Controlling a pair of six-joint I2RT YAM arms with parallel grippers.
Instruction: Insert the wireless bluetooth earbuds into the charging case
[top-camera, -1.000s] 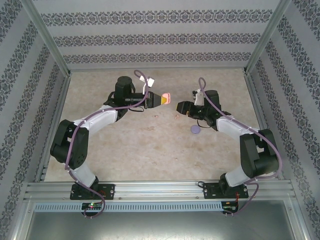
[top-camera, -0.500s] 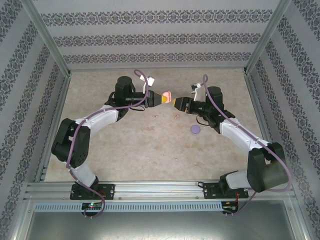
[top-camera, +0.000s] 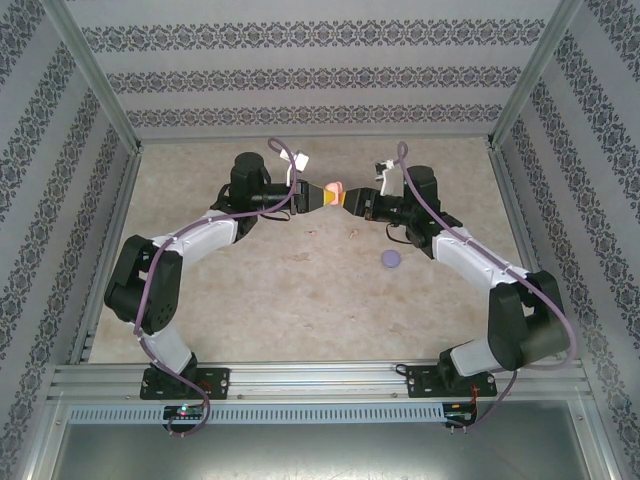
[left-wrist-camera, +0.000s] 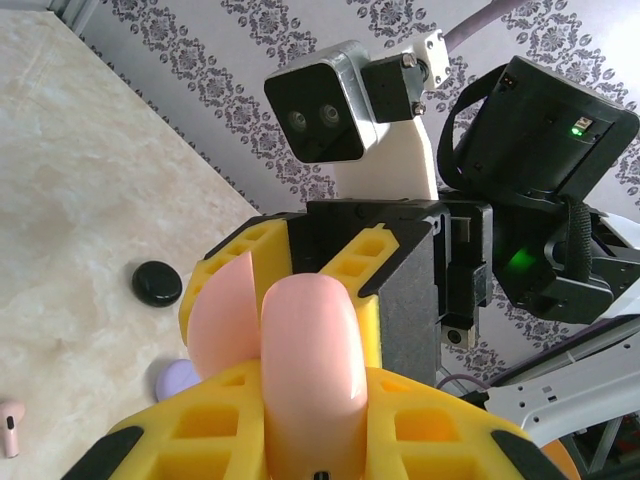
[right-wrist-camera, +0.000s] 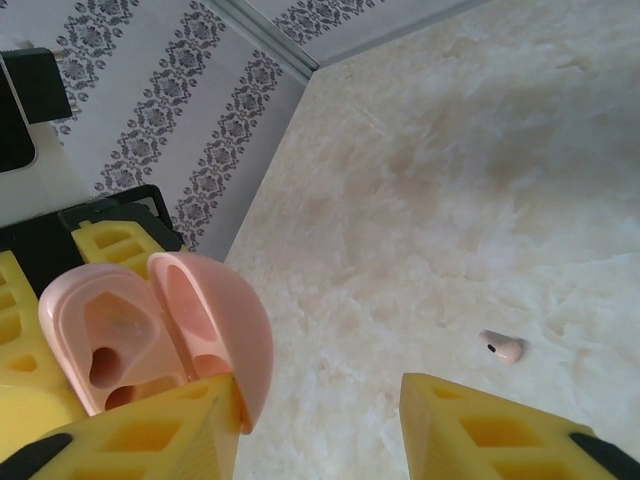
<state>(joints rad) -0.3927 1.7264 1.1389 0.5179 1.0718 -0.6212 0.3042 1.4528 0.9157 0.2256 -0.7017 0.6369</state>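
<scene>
pink open case (right-wrist-camera: 150, 340), two pink earbuds (right-wrist-camera: 500, 346)

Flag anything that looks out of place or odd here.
Nothing is damaged or spilled. The pink case, held open by the left gripper, has empty-looking sockets, while a pink earbud lies loose on the table and the open right gripper carries nothing.

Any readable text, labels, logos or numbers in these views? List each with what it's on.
No readable text in any view.
Pink case held in the left tool: plain, no print.
Camera housing: no logo or label visible.
Green light: a lamp, no lettering.
Walls: ornamental pattern, not letters.
Pink earbud: too small to tell whether it carries any marking.
</scene>
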